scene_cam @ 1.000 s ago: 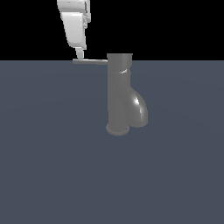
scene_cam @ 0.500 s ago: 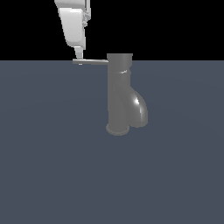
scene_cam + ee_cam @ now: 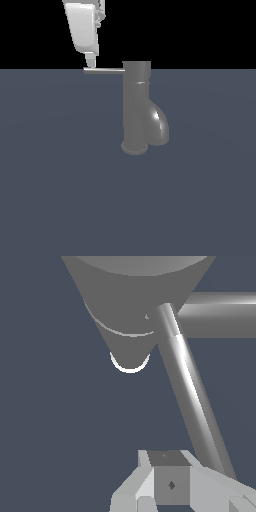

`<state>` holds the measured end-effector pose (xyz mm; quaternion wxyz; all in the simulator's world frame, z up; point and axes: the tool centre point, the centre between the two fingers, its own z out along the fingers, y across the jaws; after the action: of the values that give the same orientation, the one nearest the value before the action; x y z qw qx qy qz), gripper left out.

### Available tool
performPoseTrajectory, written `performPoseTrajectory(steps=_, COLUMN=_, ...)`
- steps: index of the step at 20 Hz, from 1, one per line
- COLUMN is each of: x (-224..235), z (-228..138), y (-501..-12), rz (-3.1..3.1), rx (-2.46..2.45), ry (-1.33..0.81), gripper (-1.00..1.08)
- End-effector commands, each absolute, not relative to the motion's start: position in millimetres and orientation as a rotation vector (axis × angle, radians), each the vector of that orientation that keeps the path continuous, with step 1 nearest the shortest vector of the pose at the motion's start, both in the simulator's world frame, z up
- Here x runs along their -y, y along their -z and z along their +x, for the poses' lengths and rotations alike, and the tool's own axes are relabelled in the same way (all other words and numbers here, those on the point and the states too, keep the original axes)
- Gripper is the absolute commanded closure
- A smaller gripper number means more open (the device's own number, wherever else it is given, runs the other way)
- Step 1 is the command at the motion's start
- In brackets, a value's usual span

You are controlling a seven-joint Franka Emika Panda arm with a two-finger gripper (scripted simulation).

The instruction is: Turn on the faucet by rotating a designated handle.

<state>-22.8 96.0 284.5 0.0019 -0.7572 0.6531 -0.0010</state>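
The faucet (image 3: 136,110) is a dark grey upright column on a round base, with a fat curved spout (image 3: 159,125) low on the exterior view's right. The handle (image 3: 104,71), a thin grey rod, sticks out level from the column's top toward the exterior view's left. My white gripper (image 3: 90,62) hangs from above, its tip at the rod's outer end and seemingly touching it. The fingers look closed together and hold nothing. In the wrist view the handle (image 3: 190,381) runs from the faucet (image 3: 130,301) down past my gripper (image 3: 170,486), close beside the fingers.
The faucet stands on a flat dark blue-grey surface (image 3: 60,190) that fills the lower part of the exterior view. Black background lies behind. No other objects show.
My gripper has shifted only very slightly near the rod's end. The handle and faucet look the same.
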Motion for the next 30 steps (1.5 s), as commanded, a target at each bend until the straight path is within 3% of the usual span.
performPoseTrajectory(steps=1, x=-94, z=-32, y=-284, rz=-2.379, rx=-2.052, ry=0.000, gripper=1.08)
performPoseTrajectory(steps=14, x=-88, z=-60, y=-285, rz=-2.378, rx=-2.048, ry=0.002, gripper=1.08)
performPoseTrajectory(steps=30, x=-37, z=-96, y=-285, rz=-2.378, rx=-2.050, ry=0.001, gripper=1.08)
